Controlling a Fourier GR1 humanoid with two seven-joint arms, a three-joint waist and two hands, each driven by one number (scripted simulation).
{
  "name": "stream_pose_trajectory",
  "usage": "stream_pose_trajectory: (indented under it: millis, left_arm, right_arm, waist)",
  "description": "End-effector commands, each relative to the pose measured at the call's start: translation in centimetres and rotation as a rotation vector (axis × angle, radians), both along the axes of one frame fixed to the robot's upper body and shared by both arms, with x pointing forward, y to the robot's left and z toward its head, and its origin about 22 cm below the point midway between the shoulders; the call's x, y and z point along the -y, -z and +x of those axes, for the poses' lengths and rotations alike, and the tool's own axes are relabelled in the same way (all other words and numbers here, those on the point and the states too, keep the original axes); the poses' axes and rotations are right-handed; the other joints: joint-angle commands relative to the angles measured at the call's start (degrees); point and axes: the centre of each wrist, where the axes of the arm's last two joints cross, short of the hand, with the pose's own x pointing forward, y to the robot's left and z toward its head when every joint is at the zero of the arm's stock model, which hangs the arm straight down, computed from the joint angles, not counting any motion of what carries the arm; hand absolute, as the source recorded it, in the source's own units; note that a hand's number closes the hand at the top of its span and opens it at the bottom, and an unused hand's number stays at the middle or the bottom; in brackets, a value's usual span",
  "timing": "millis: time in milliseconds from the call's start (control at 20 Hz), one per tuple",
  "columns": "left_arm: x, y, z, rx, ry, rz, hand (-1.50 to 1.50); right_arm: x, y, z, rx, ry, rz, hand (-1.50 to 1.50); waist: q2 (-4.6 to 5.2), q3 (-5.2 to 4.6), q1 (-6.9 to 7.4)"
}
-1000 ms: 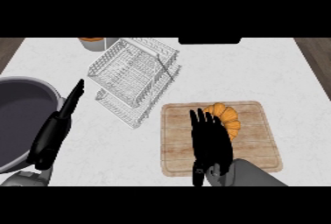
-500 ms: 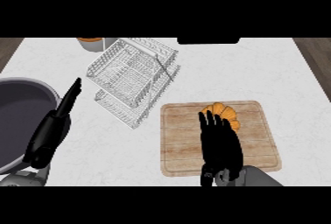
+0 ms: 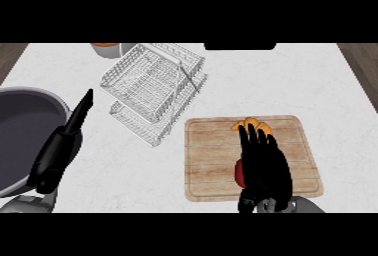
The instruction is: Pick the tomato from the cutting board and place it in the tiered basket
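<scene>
— Since the right hand [image 3: 262, 167] has slid a little to the right across the cutting board [image 3: 214, 160] in the last second, what shows now?
— A red edge, the tomato [image 3: 238, 172], peeks out just left of the palm, well behind the fingertips. An orange thing [image 3: 247, 123] lies just past those fingertips; it is not the target.
— And the fingers?
— Straight and close together, laid flat above the board, clamped on nothing. The palm hides most of the tomato.
— So the pick is not made?
— Not yet, I judge. The hand looks to be settling over the tomato; curling round it comes next, then the carry up and left to the tiered basket [image 3: 155, 82], beyond the fingertips on the bench [image 3: 295, 75].
— The left hand [image 3: 63, 150]?
— Open, resting at the left beside a dark pan [image 3: 22, 130].
</scene>
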Motion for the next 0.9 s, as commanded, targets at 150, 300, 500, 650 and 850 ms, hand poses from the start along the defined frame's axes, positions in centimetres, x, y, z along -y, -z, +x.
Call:
stream_pose_trajectory:
  millis: [150,300,500,650,850]
  left_arm:
    - [0.4,-1.3,1.2,-0.006,-0.009,0.001,0.0]
    - [-0.5,0.9,-0.3,0.007,0.0,-0.009,0.0]
    - [-0.6,-1.5,1.0,0.002,0.024,-0.014,0.0]
    - [-1.0,0.1,-0.5,0.02,0.016,-0.005,0.0]
    - [-0.2,-0.2,1.2,0.003,0.028,-0.009,0.0]
  right_arm:
    - [0.1,1.2,0.2,-0.087,0.195,-0.119,-1.5]
    - [0.3,2.2,0.0,-0.089,0.203,-0.095,-1.5]
    - [0.2,1.5,0.6,-0.066,0.218,-0.098,-1.5]
    - [-0.4,3.0,-0.1,-0.061,0.224,-0.082,-1.5]
    - [0.4,4.5,1.3,-0.074,0.224,-0.073,-1.5]
  waist:
    - [0.31,0.07,0.06]
    - [0.33,0.04,0.54]
    - [0.3,0.07,0.51]
    - [0.27,0.07,0.81]
    - [0.41,0.09,0.53]
